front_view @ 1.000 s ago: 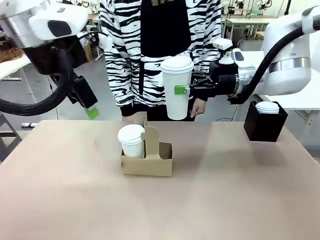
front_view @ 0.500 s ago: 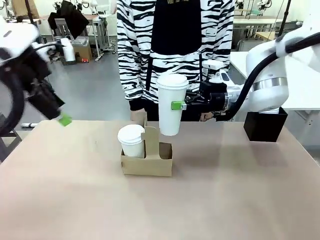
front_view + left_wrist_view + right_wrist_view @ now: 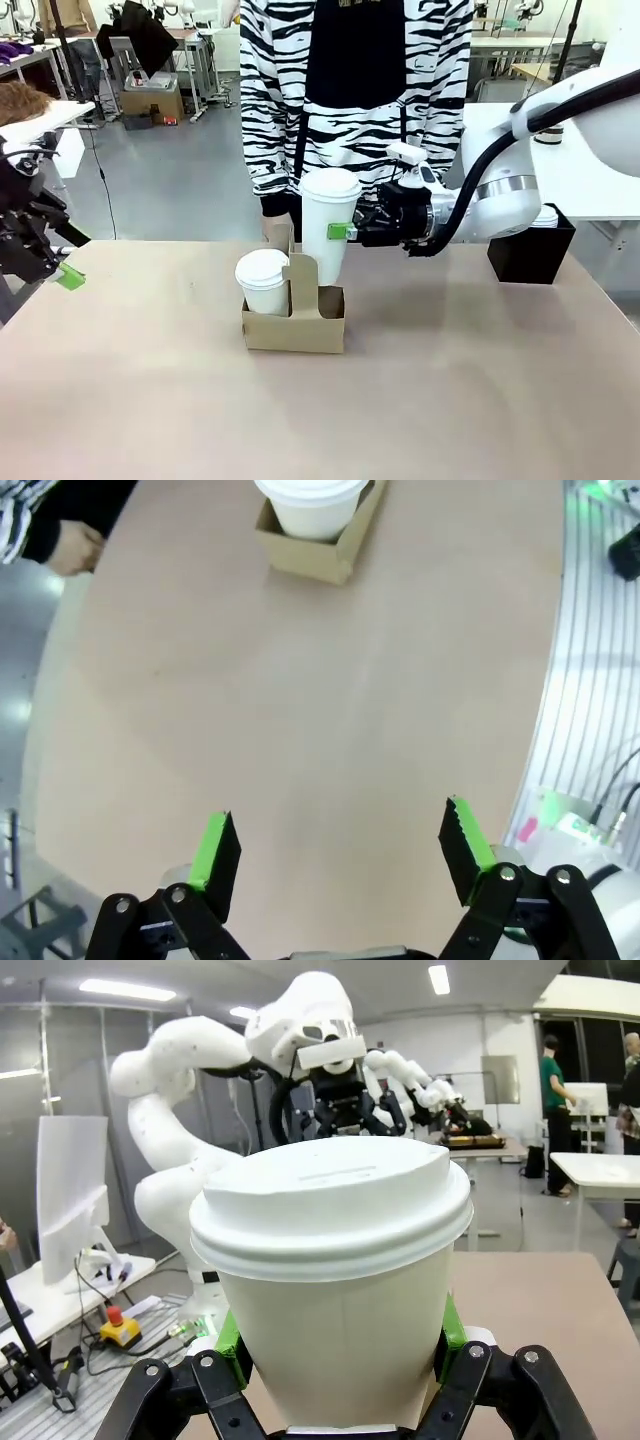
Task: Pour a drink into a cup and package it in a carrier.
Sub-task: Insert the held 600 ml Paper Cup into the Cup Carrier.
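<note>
My right gripper (image 3: 337, 232) is shut on the cup (image 3: 326, 230), a tall white paper cup with a white lid. The cup hangs upright with its base just above the right slot of the brown cardboard carrier (image 3: 318, 330). The right wrist view shows the cup (image 3: 335, 1250) clamped between the green pads of the right gripper (image 3: 336, 1355). A second lidded white cup (image 3: 262, 282) stands in the carrier's left slot. My left gripper (image 3: 66, 275) is open above the table's far left edge. In its own view, the left gripper (image 3: 340, 845) holds nothing, with the carrier (image 3: 330, 555) far off. The drink is out of view.
A black square box (image 3: 528, 255) with a stack of white lids (image 3: 544, 214) stands at the back right. A person in a striped top (image 3: 350, 90) stands at the far side behind the carrier, one hand (image 3: 72, 548) resting at the table edge.
My right gripper carried the cup leftward and down, close over the carrier's right slot. My left arm swung away to the far left and lower, still open.
</note>
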